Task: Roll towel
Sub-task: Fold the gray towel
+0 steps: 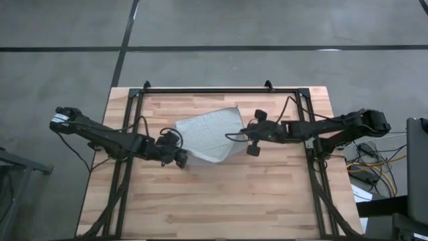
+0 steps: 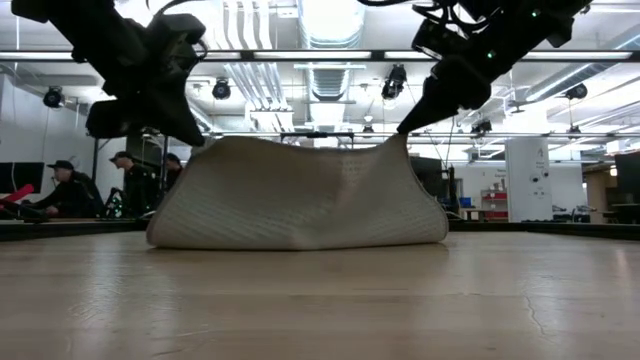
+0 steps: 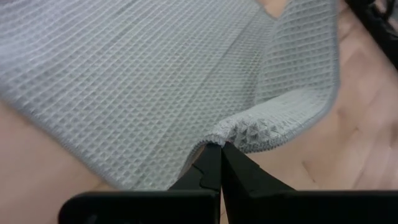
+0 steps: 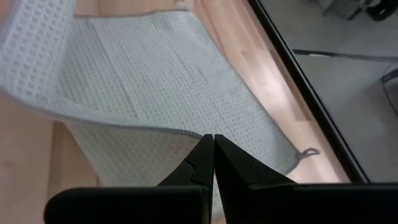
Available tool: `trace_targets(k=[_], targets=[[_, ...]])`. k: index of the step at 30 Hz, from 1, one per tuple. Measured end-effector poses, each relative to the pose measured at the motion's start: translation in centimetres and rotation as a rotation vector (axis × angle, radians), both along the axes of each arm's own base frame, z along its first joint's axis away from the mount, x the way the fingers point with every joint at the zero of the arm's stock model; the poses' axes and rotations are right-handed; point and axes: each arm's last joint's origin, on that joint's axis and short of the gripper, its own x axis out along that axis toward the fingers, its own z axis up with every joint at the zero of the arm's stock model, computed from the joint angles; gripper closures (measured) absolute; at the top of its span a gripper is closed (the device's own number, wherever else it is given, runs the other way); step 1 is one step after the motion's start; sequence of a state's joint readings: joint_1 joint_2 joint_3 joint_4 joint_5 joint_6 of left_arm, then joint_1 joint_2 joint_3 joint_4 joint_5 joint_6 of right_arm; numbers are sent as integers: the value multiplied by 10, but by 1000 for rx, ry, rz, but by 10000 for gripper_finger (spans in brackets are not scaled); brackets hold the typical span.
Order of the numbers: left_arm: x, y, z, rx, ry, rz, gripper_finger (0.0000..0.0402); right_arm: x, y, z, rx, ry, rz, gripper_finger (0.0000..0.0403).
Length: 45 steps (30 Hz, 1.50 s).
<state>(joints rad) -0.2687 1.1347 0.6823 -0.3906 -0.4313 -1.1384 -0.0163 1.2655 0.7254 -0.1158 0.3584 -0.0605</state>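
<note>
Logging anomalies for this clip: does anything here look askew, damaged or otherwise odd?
Nothing stands out as damaged or spilled. The towel lies at an angle on the table, but only because both grippers pinch its edge: the left gripper and right gripper lift it so it sags between them in the low view.

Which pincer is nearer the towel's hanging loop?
Right. The right pincer pinches the towel edge close to the loop; the left pincer grips the other end of the same edge.
</note>
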Motion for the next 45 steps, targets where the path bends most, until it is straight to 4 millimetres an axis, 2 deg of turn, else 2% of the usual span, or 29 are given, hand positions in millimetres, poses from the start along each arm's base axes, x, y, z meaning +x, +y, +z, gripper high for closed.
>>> trace_targets(k=[15, 18, 27, 33, 45], targets=[[-7, 4, -5, 14, 52, 111, 401, -2, -18, -1, 25, 5, -38, 395], [-9, 5, -7, 17, 69, 148, 401, 1, -21, -6, 26, 29, -45, 395], [-12, 7, -8, 49, 87, 178, 401, 35, -28, -35, 8, 177, -28, 395], [-12, 8, -8, 85, 83, 198, 401, 50, -37, -29, -3, 156, -54, 395], [-12, 9, -7, 95, 82, 201, 401, 47, -39, 0, -57, 91, -29, 394]])
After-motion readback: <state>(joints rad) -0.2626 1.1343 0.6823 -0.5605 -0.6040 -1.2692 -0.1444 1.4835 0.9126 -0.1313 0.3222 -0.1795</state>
